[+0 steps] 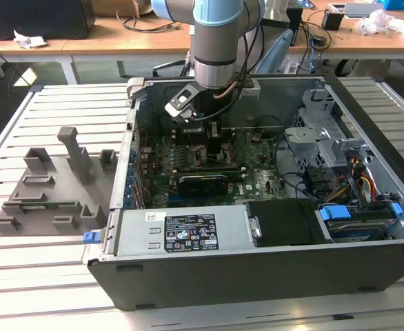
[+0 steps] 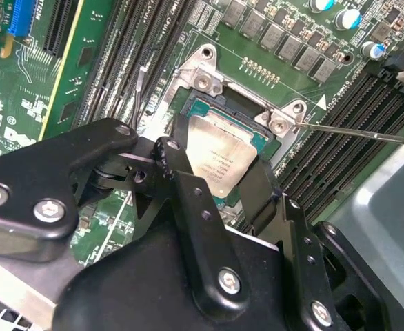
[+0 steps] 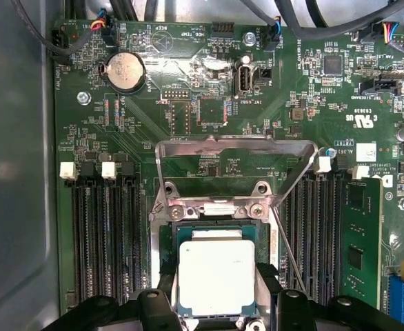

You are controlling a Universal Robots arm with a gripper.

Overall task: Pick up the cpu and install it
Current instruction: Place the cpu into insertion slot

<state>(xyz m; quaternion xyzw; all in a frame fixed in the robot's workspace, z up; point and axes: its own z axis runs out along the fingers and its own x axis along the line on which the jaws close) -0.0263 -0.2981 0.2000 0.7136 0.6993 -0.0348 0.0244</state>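
The cpu (image 3: 216, 277) is silver-grey on top, the circuit board (image 3: 312, 103) green, its long slots (image 3: 109, 241) black, the tray (image 1: 47, 187) grey.

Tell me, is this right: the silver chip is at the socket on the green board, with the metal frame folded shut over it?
Not quite. The first wrist view shows the metal frame swung open, clear of the cpu. The cpu is at the socket on the green board, as you say.
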